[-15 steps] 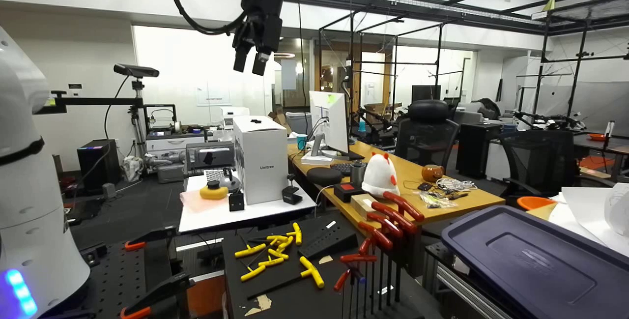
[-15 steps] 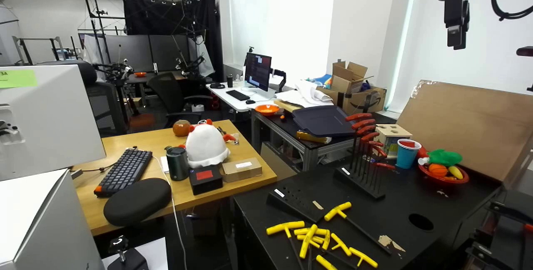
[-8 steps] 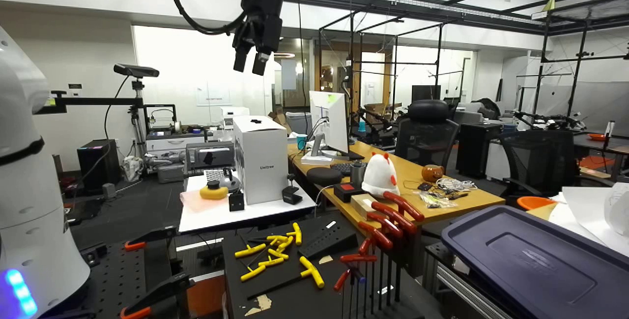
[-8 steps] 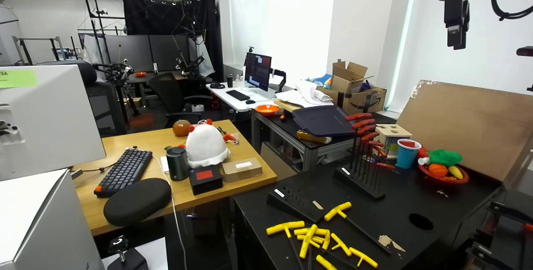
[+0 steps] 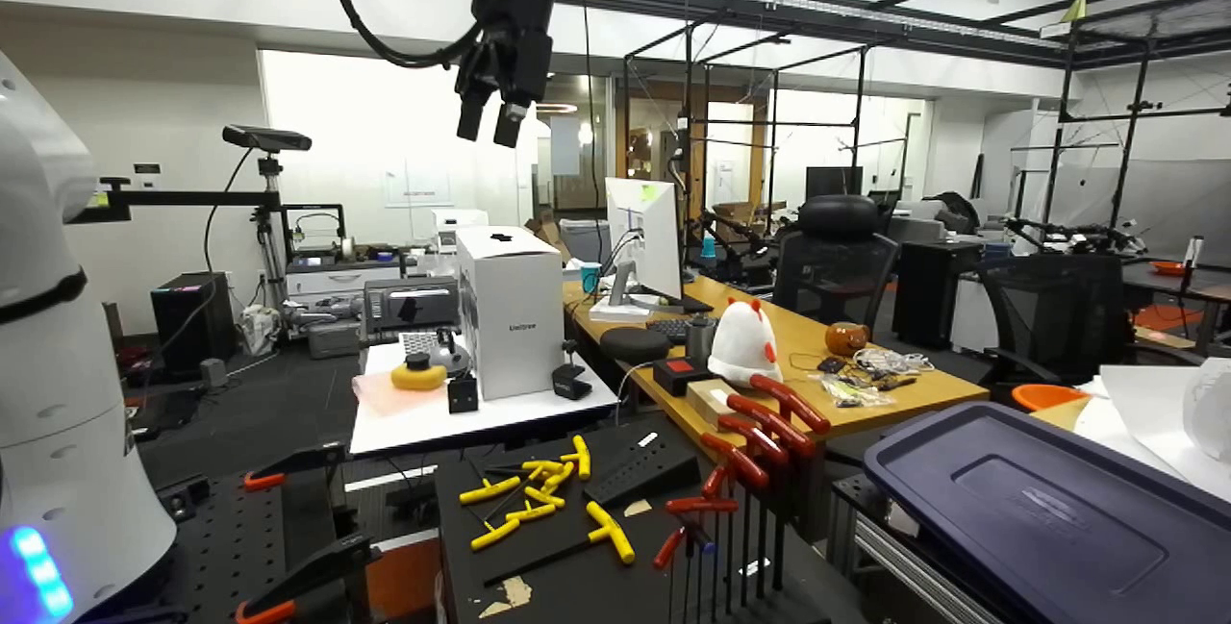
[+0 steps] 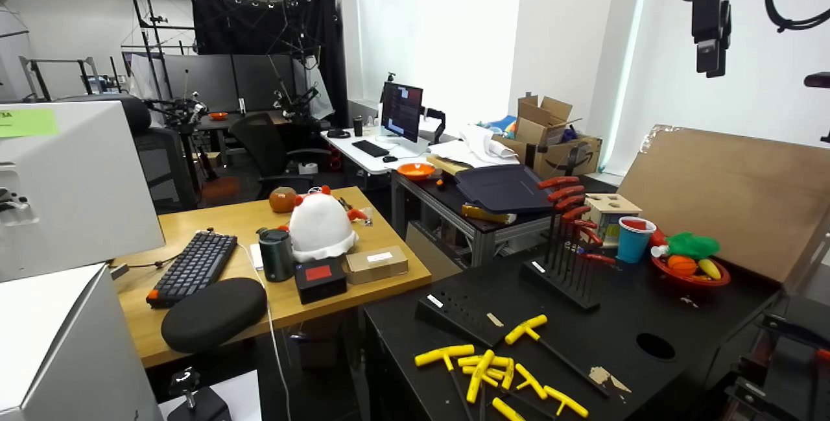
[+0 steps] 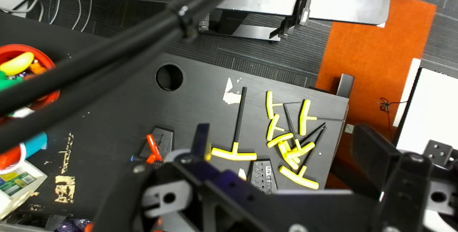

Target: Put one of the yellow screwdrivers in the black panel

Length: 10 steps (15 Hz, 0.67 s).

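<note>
Can see a lone yellow screwdriver (image 7: pixel 235 148) lying flat on the black table (image 7: pixel 200 82), apart from the other yellow screwdrivers (image 7: pixel 298 152), scattered and partly crossed over one another near the table's corner. Just beside the lone one's handle, can make out a black block (image 6: pixel 463 317) with rows of holes. Farther along the same table, can find the black panel (image 6: pixel 561 287), set with a row of red-handled tools (image 5: pixel 771 425), handles up. High above the table, can see the gripper (image 5: pixel 488 132) pointing down, with jaws spread wide and only air between them. Beyond the black panel, can spot a wooden box (image 6: pixel 609 223), a blue cup (image 6: pixel 632 244) and a red bowl (image 6: pixel 690 282) of toy fruit (image 6: pixel 709 269), with a brown cardboard sheet (image 6: pixel 720 200) tilted behind. On a separate wooden desk (image 6: pixel 240 221), can pick out a white plush toy (image 6: pixel 321 226), a dark mug (image 6: pixel 277 259) and a keyboard (image 6: pixel 194 268)
</note>
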Available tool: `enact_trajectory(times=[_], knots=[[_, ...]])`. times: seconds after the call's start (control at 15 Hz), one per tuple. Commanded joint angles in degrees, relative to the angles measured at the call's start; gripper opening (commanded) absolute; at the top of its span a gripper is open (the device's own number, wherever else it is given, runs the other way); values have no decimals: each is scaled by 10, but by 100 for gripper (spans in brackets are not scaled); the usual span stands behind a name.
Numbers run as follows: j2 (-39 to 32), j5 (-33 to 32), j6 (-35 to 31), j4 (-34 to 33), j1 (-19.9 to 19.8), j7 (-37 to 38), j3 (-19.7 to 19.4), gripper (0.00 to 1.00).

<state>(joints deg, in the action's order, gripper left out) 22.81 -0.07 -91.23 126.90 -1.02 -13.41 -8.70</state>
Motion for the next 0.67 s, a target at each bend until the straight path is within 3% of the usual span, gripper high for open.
enact_trajectory(times=[0.0, 0.33, 0.6], knots=[[-1, 2, 1, -1, -7, -2, 6, 100], [-22, 4, -11, -4, -5, -2, 7, 100], [-109, 35, -77, -13, -2, 7, 9, 100]])
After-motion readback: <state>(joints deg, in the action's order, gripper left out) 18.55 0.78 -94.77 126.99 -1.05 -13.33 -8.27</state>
